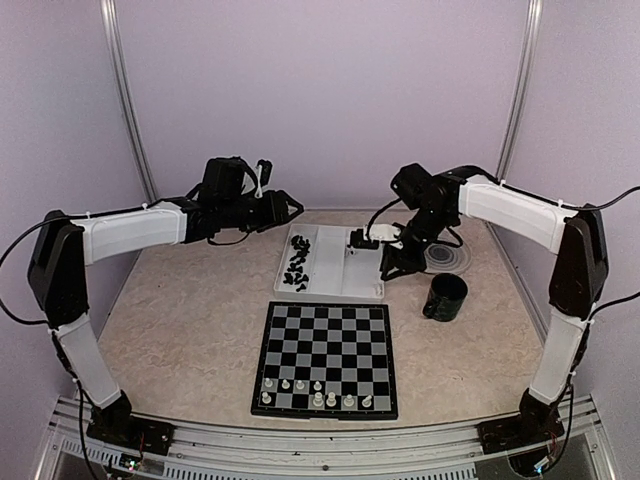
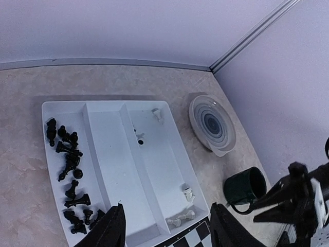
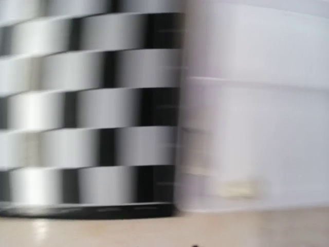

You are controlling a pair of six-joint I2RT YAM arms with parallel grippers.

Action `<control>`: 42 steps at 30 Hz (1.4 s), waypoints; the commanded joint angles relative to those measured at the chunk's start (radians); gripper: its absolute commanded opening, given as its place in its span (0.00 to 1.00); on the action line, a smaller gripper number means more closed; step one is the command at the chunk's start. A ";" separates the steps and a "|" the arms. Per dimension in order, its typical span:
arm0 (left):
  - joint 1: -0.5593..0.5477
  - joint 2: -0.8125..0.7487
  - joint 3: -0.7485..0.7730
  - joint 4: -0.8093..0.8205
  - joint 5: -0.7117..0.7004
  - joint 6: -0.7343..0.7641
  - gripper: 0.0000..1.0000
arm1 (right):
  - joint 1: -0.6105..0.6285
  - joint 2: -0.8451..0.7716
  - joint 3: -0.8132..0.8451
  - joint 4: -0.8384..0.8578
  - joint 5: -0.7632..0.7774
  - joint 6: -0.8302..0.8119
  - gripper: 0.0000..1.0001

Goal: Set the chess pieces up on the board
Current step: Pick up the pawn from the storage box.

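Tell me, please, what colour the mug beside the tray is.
The mug is dark green; left wrist view.

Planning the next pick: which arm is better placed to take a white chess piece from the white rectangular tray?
Right. The right pincer sits low beside the right compartment of the white rectangular tray, where white chess pieces lie; the left pincer hovers open, higher up.

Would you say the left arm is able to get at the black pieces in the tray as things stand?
Probably yes: the left pincer hangs open by the tray, and the black pieces lie uncovered in its left compartment, with nothing in between.
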 commanded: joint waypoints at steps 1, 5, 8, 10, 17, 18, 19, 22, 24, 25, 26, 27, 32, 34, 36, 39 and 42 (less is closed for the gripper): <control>-0.028 0.044 0.046 -0.084 -0.081 0.077 0.56 | -0.092 0.080 0.049 0.250 -0.022 0.167 0.23; -0.046 0.061 0.066 -0.095 -0.063 0.076 0.56 | -0.119 0.181 0.112 0.376 0.032 0.221 0.23; -0.056 0.066 0.081 -0.119 -0.035 0.072 0.56 | -0.119 0.284 0.214 0.377 0.066 0.233 0.23; -0.058 0.060 0.063 -0.119 -0.022 0.063 0.56 | -0.119 0.354 0.277 0.359 0.088 0.244 0.23; -0.066 -0.012 -0.053 -0.102 -0.020 0.053 0.56 | -0.119 0.504 0.381 0.398 0.141 0.300 0.29; -0.068 -0.026 -0.068 -0.100 -0.016 0.051 0.56 | -0.119 0.533 0.407 0.396 0.141 0.314 0.31; -0.069 -0.033 -0.081 -0.099 -0.015 0.048 0.56 | -0.119 0.554 0.437 0.392 0.134 0.322 0.32; -0.075 -0.061 -0.115 -0.098 -0.017 0.046 0.56 | -0.119 0.614 0.509 0.396 0.134 0.348 0.35; -0.077 -0.070 -0.130 -0.098 -0.017 0.043 0.57 | -0.119 0.653 0.556 0.395 0.137 0.358 0.37; -0.079 -0.077 -0.134 -0.098 -0.018 0.041 0.57 | -0.119 0.674 0.575 0.392 0.136 0.360 0.38; -0.080 -0.078 -0.139 -0.098 -0.017 0.040 0.56 | -0.119 0.690 0.593 0.392 0.136 0.361 0.39; -0.082 -0.081 -0.142 -0.098 -0.017 0.039 0.57 | -0.119 0.706 0.611 0.396 0.139 0.362 0.40; -0.089 -0.088 -0.146 -0.094 -0.021 0.034 0.56 | -0.119 0.756 0.637 0.400 0.136 0.360 0.40; -0.091 -0.086 -0.144 -0.095 -0.021 0.034 0.57 | -0.119 0.766 0.634 0.395 0.132 0.360 0.36; -0.091 -0.082 -0.141 -0.095 -0.021 0.034 0.56 | -0.119 0.765 0.620 0.389 0.120 0.360 0.28; -0.093 -0.073 -0.137 -0.092 -0.019 0.032 0.57 | -0.119 0.737 0.566 0.400 0.101 0.356 0.19; -0.096 -0.067 -0.133 -0.088 -0.015 0.030 0.56 | -0.119 0.703 0.504 0.405 0.084 0.351 0.09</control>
